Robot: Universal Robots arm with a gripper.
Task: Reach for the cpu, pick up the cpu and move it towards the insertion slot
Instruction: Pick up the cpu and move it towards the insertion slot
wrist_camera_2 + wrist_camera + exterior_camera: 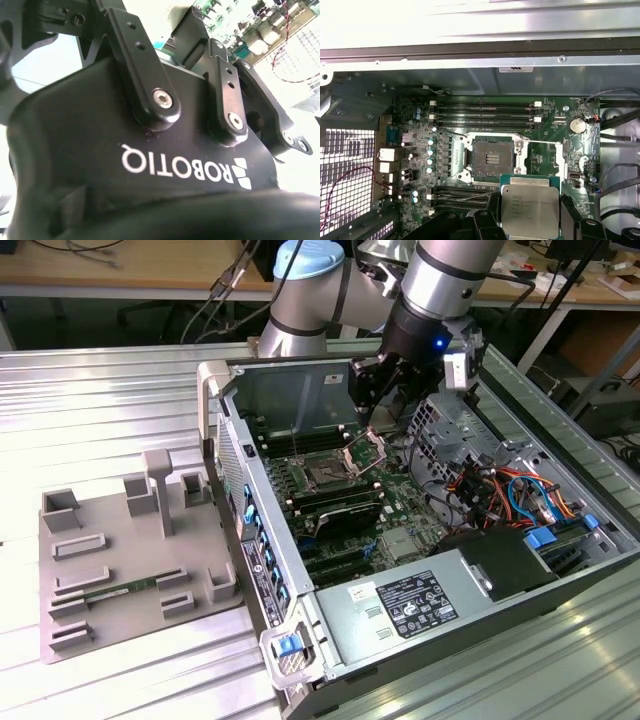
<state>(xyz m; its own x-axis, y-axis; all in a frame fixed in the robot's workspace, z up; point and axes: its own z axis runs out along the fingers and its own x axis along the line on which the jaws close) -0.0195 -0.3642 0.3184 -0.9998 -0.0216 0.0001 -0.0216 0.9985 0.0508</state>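
Inside the open grey metal computer case [420, 610] on the ribbed steel table [100, 390], the green motherboard [555, 125] lies flat with its square dark insertion slot [492, 159] bare — the retention bracket [365, 452] is swung up. Over it hangs the black gripper [372, 405], its fingers [570, 215] clamped on the edges of the cpu [530, 210], a whitish-silver square chip held level just beside the socket. The carry looks nearly done — what remains, I judge, calls for squaring the chip over the socket.
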